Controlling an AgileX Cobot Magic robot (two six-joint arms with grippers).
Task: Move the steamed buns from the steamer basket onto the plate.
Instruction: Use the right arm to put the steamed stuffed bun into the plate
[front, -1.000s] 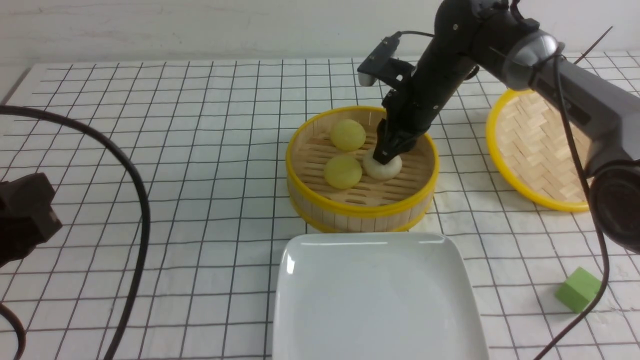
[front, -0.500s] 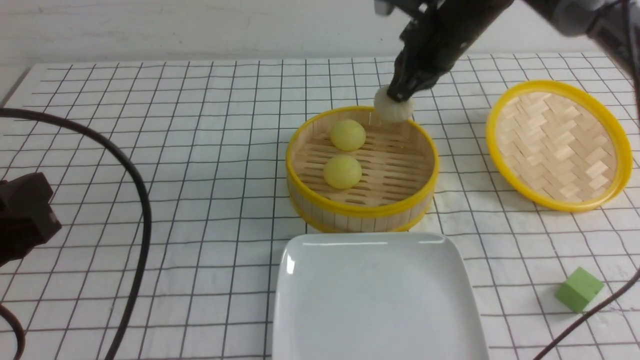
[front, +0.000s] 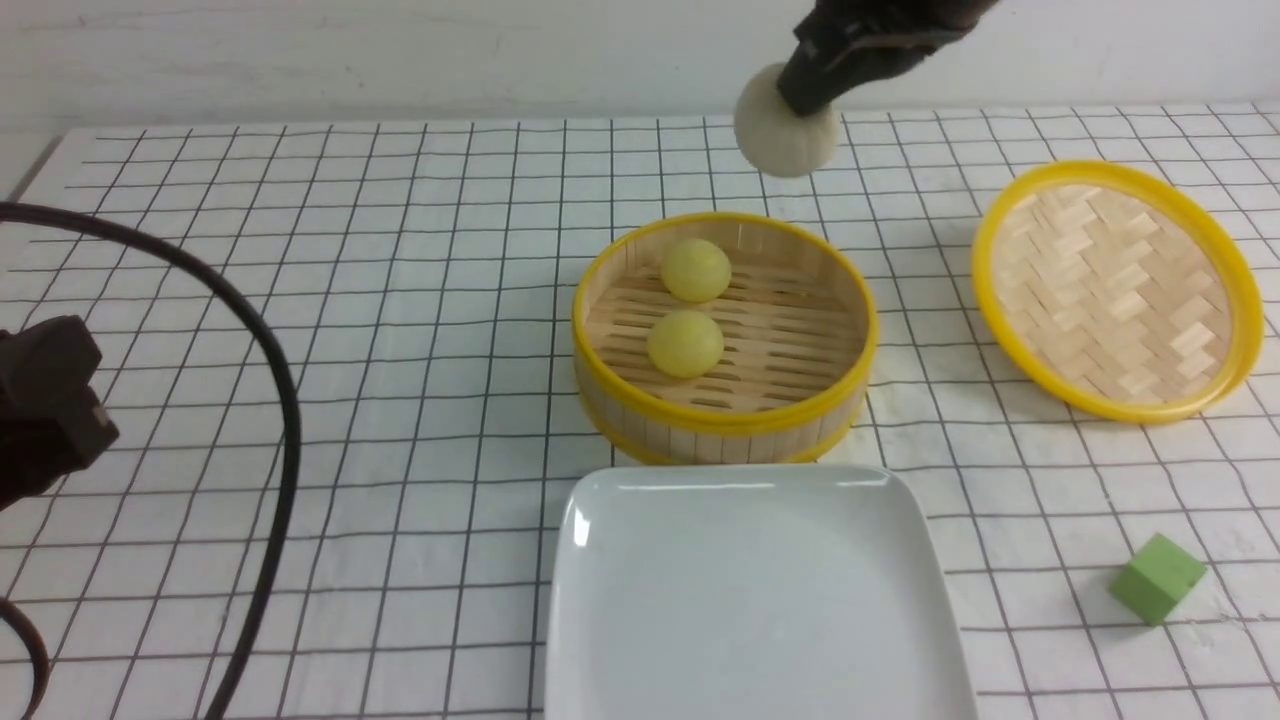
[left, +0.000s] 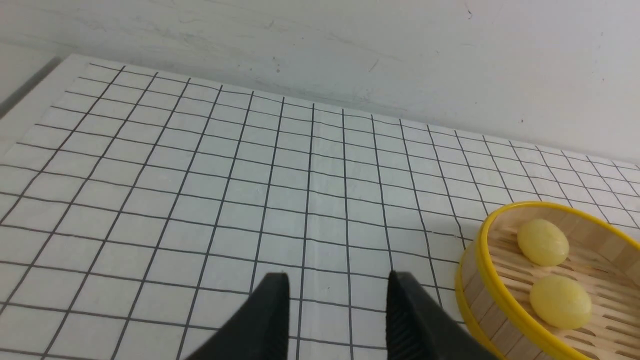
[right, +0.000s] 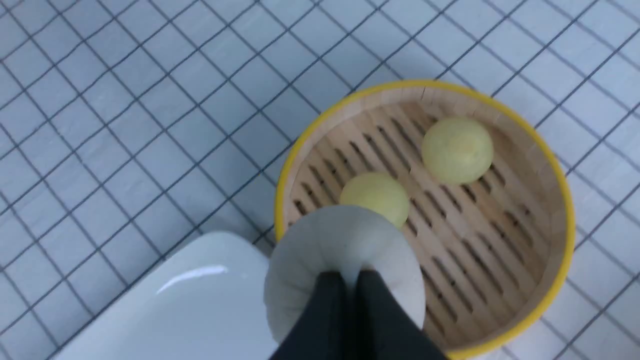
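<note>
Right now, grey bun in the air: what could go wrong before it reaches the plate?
1. The right fingers pinch only a small fold on top of the grey bun; it could slip out.
2. It hangs high near the steamer basket; a drop might hit the two yellow buns or roll across the table.
3. The plate is glossy with a low edge; released from height, the bun might roll off.
</note>
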